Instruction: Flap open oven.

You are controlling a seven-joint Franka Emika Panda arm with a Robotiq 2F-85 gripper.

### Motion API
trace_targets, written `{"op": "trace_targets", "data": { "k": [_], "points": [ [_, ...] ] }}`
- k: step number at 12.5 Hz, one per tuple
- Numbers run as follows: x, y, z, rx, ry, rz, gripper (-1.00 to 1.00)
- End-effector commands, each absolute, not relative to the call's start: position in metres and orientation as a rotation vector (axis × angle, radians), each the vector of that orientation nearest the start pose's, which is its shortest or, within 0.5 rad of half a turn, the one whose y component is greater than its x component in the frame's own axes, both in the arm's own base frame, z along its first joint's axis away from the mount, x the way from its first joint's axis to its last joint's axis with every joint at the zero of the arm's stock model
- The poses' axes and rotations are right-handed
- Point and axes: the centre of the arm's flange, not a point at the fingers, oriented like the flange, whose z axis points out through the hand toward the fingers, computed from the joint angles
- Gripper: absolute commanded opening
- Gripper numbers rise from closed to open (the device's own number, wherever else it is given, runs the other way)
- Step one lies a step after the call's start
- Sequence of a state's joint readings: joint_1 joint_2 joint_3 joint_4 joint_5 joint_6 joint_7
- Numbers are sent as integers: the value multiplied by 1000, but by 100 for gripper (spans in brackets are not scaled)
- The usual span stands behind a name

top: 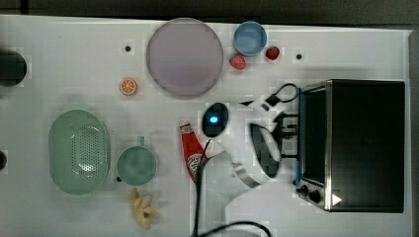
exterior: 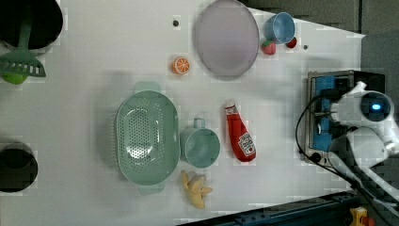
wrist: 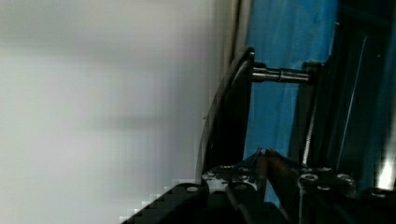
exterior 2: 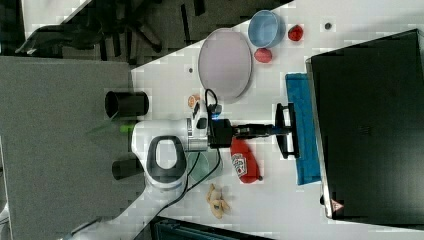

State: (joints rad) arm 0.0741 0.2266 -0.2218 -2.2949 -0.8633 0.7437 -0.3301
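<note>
The fingers [exterior 2: 280, 130] are closed on the handle [exterior 2: 286, 144] of the oven [exterior 2: 370, 125], whose long axis runs crosswise to the arm's reach.

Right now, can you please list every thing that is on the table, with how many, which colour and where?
oven: 1, black with blue glass door, the top view's right.
plate: 1, pale purple, far edge.
bowl: 1, blue, beside the plate.
strawberries: 2, red, by the bowl.
orange slice: 1, orange, the top view's left of the plate.
colander: 1, green, the top view's left.
cup: 1, green, beside the colander.
ketchup bottle: 1, red, centre.
banana: 1, yellow, peeled, near edge.
gripper: 1, black, at the oven's door handle.
</note>
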Motion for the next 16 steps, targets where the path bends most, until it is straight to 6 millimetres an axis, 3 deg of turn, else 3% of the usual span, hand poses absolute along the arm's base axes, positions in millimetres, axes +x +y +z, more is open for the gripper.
{"op": "trace_targets", "data": {
  "k": [1,6,10,14,16],
  "points": [
    [501,-50,202,2454,-47,-112,-65],
    [501,-18,144,2380,63,-135,-65],
    [504,-12,108,2354,50,-158,-65],
    [507,-9,102,2382,49,-136,-65],
    [523,0,122,2450,6,-49,-65]
  ]
}}
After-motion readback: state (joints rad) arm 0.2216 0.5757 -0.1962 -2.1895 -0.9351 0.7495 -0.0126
